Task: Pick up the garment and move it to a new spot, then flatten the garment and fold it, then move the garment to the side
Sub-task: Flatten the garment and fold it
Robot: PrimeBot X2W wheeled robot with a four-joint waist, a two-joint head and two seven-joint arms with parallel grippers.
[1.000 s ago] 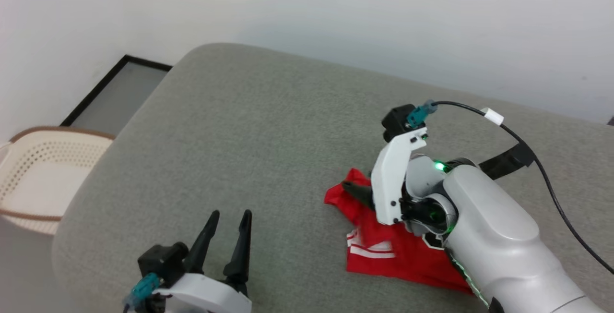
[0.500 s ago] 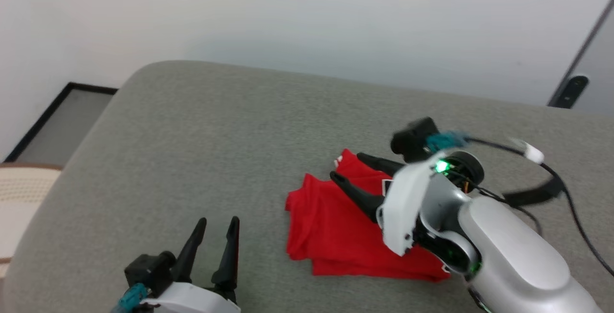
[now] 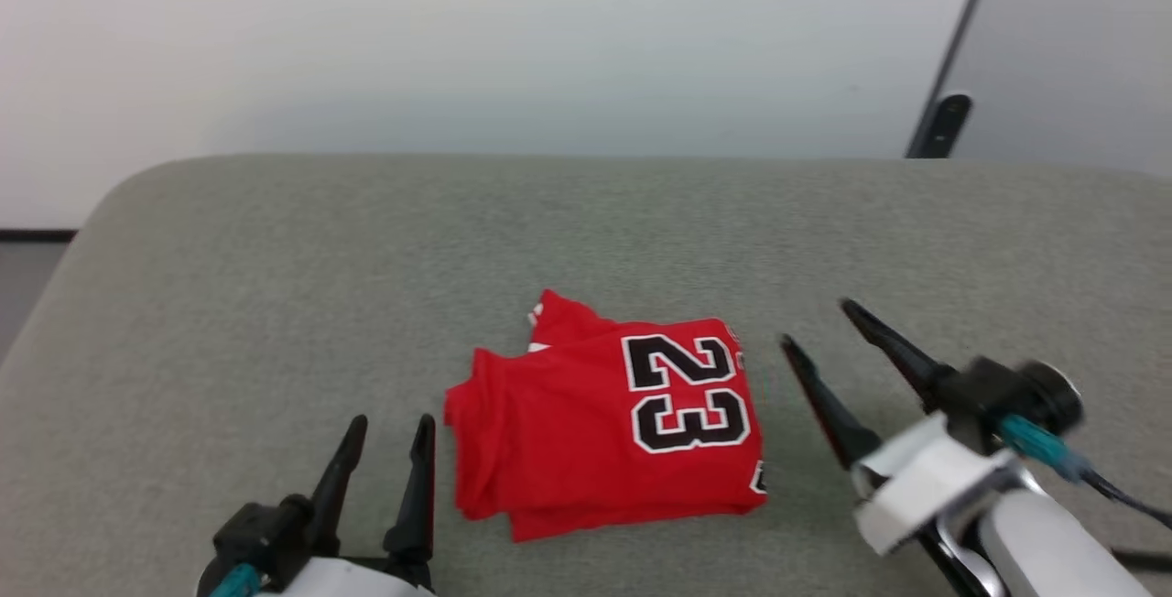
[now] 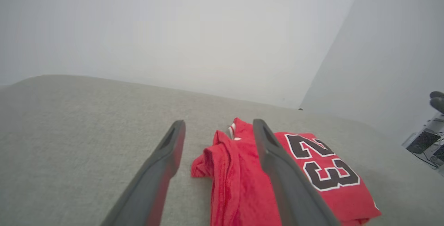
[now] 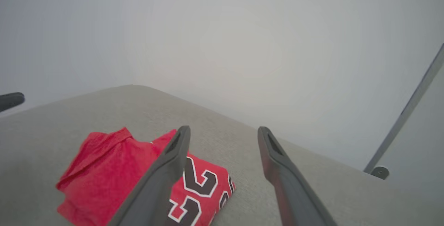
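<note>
Nearest the camera, the left gripper is seen with its two dark fingers spread and nothing between them, just beside the garment's bunched left edge. The right gripper is likewise held wide and empty, close to the garment's right edge but apart from it. Between them the garment lies folded into a compact red packet on the grey cushioned surface, with a white-trimmed sleeve end showing at its far left corner. Folding is judged to be done, and the shift to the side is taken as the step in hand. For that, all layers at one edge should be pinched together, and the packet should be kept low and level so that the looser left-hand folds are not shaken open. On the top face "23" can be read in black, white-outlined numerals; a fragment of lettering at the near right edge cannot be made out, and no brand mark can be read. Beyond, a plain pale wall is seen.
</note>
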